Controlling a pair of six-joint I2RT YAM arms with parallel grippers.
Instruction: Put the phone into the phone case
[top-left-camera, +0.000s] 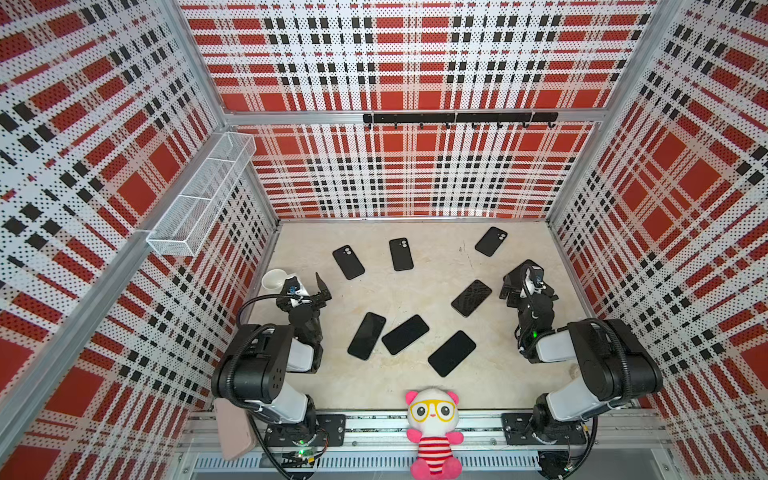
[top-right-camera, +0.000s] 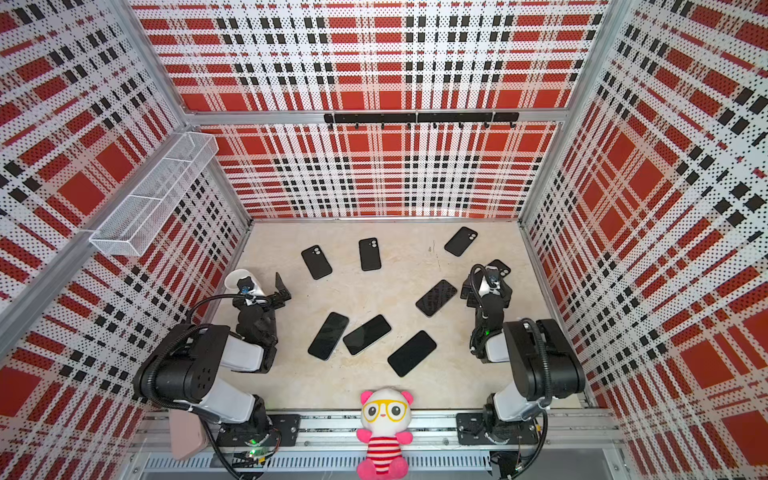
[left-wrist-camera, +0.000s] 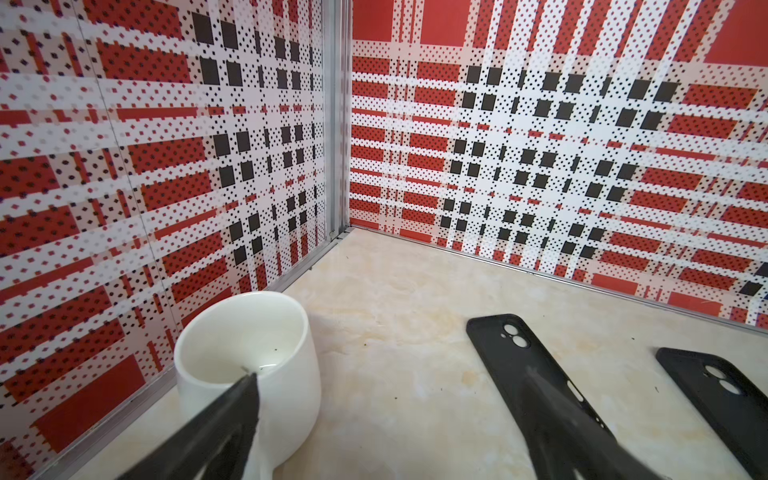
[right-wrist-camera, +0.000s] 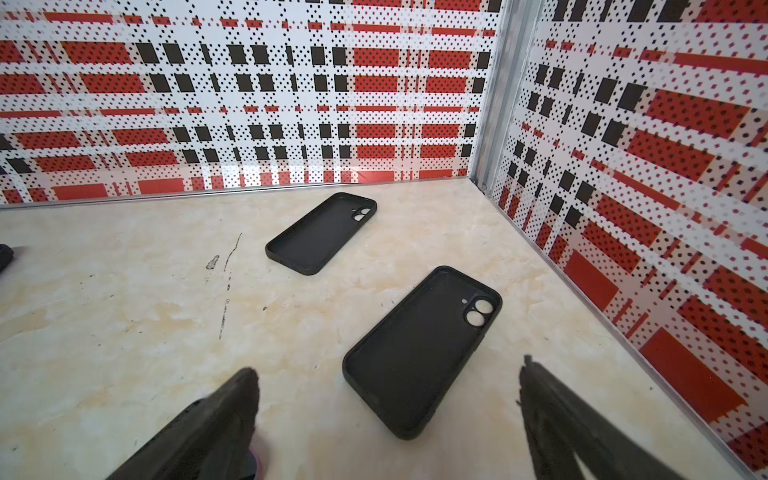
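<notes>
A: Near centre we find four phones lying flat, none cased.

B: Confirmed. Both claws gape fully and hold nothing: left claw beside the cup, right claw poised at an empty case, far right.

A: We judge the task at its opening. Next, a claw must lift one phone by its edges.

B: Only the right wrist view shows that case whole; in both top views the arm covers most.

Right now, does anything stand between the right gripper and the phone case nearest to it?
Nothing visible does. The right gripper is open, and the empty phone case lies just ahead of it, with nothing between them.
</notes>
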